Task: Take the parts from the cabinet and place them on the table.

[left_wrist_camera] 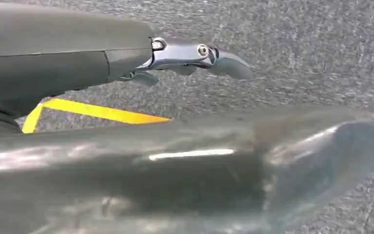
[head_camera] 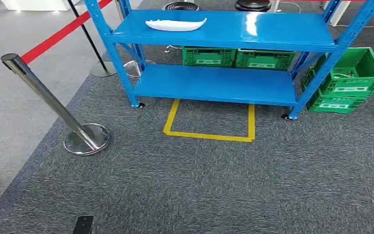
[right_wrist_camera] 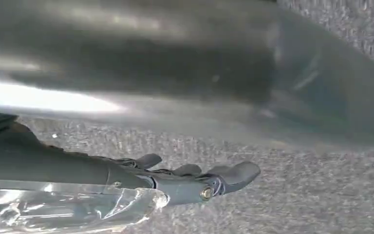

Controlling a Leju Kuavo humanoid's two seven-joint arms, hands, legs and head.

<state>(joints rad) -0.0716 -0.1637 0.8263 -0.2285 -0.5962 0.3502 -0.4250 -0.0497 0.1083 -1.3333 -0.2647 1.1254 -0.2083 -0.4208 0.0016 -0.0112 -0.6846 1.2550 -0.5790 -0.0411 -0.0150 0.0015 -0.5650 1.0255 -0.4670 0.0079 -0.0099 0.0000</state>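
Left robot hand (left_wrist_camera: 195,56) hanging over grey carpet (head_camera: 199,180), fingers stretched out and apart, holding nothing; thick grey thumb blurred across the near part of the left wrist view. Right robot hand (right_wrist_camera: 195,183) likewise over carpet, fingers extended and apart, nothing between them; clear plastic wrap (right_wrist_camera: 68,207) bunched along its wrist cover.

From left to right, all placed against the blue cabinet (head_camera: 224,83):

- Well left of the cabinet, near its front left leg: chrome stanchion post (head_camera: 48,100), leaning in the head view, round base on the carpet edge.
- Left of and behind the cabinet: red barrier belt (head_camera: 61,31) running diagonally to a second, dark post (head_camera: 85,34).
- On the cabinet's top shelf, toward the left end: white part (head_camera: 175,24), long and shallow, lying flat, alone on the blue surface.
- Behind the cabinet's lower shelf, seen through the frame: two green crates (head_camera: 236,57) side by side.
- On the carpet just in front of the cabinet, centred: yellow tape mark (head_camera: 209,135), three-sided, open toward the cabinet; also in the left wrist view beyond the left robot hand.
- Just right of the cabinet, touching or nearly touching its right legs: stacked green crates (head_camera: 353,80), the top one open with thin cables inside.
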